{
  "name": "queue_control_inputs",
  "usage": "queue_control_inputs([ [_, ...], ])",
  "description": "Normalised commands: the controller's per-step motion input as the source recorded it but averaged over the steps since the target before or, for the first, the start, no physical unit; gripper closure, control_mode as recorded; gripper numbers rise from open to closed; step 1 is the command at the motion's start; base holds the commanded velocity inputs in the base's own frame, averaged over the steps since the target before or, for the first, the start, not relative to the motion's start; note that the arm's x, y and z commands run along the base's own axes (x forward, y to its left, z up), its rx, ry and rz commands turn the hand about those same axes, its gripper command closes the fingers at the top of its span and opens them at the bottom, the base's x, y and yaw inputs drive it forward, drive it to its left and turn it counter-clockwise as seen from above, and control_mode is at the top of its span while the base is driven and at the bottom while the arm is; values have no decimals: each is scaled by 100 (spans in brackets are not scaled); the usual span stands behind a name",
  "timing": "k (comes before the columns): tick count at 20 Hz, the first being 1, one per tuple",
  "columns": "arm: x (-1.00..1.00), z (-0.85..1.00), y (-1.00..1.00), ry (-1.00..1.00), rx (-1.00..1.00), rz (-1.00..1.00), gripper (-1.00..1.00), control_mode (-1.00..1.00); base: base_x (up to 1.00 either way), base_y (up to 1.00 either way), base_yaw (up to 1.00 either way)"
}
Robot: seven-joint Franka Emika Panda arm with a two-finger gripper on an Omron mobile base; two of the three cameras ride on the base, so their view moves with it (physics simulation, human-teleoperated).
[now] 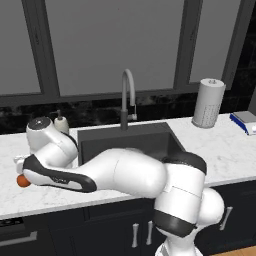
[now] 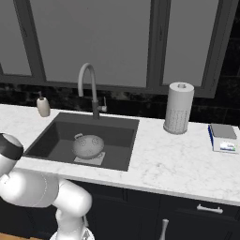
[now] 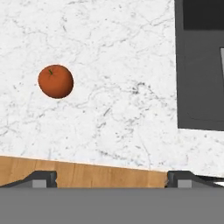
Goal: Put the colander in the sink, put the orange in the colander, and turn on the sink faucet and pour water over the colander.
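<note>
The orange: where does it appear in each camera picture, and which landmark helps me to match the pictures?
Left base view: the orange peeks out at the far left edge, on the white counter, mostly behind the arm.
Right base view: I cannot find it.
Hand view: the orange lies at upper left on the counter, apart from the sink at the right edge.
Shared landmark: the dark sink.
</note>
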Motion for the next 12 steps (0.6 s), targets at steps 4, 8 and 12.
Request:
queue_control_inputs([
  [4,58,-33,31,0,1,0,-100,-100,0,0,0],
  [8,60,-28,51,0,0,0,-100,-100,0,0,0],
  [12,49,-17,64,2,-5,0,-100,-100,0,0,0],
])
